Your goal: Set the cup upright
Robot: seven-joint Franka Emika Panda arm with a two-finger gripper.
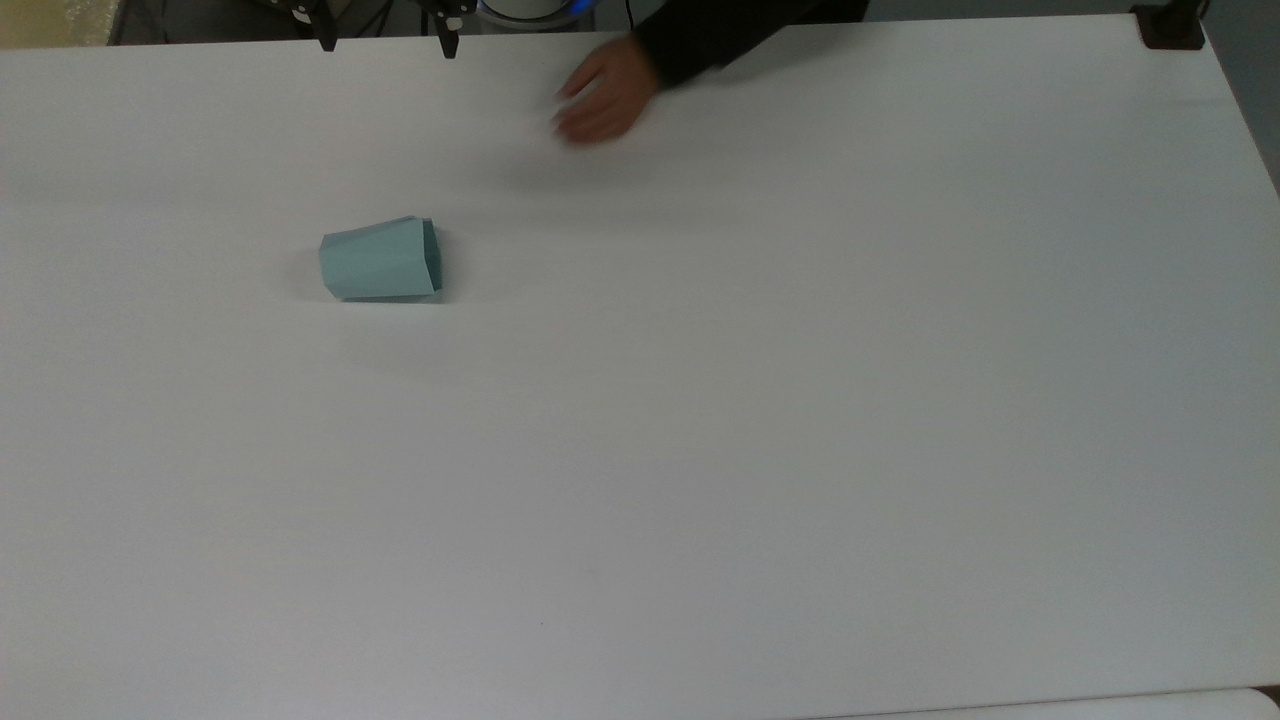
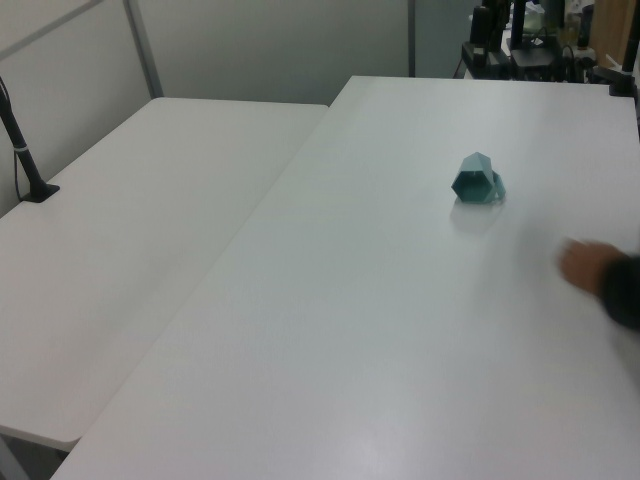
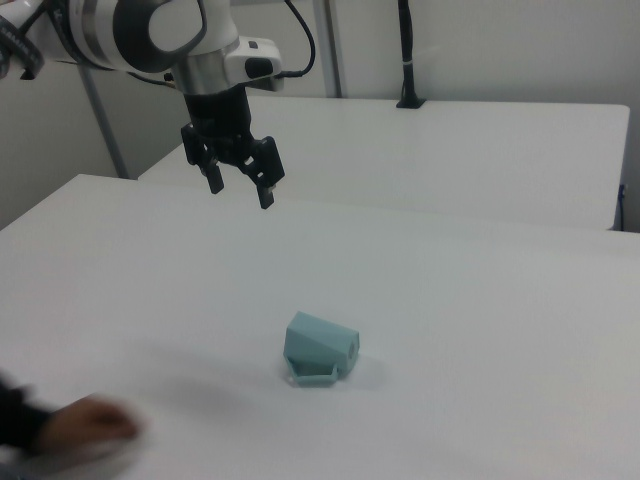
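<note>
The pale teal cup point(image 1: 381, 259) lies on its side on the white table point(image 1: 760, 420), its mouth toward the top view's right. In the left view the cup point(image 2: 477, 181) shows its dark hexagonal opening. In the right view the cup point(image 3: 317, 347) rests at centre, narrow base to the right. My gripper point(image 3: 241, 188) hangs open well above the table, up and to the left of the cup in the right view, holding nothing. Its two fingertips point(image 1: 328, 44) poke in at the top edge of the top view, beyond the cup.
A person's hand point(image 1: 603, 91) in a dark sleeve reaches over the table's far edge in the top view, blurred; the hand point(image 2: 590, 268) sits at the left view's right, and the hand point(image 3: 85, 425) at the right view's lower left. A second white table point(image 2: 130, 250) adjoins.
</note>
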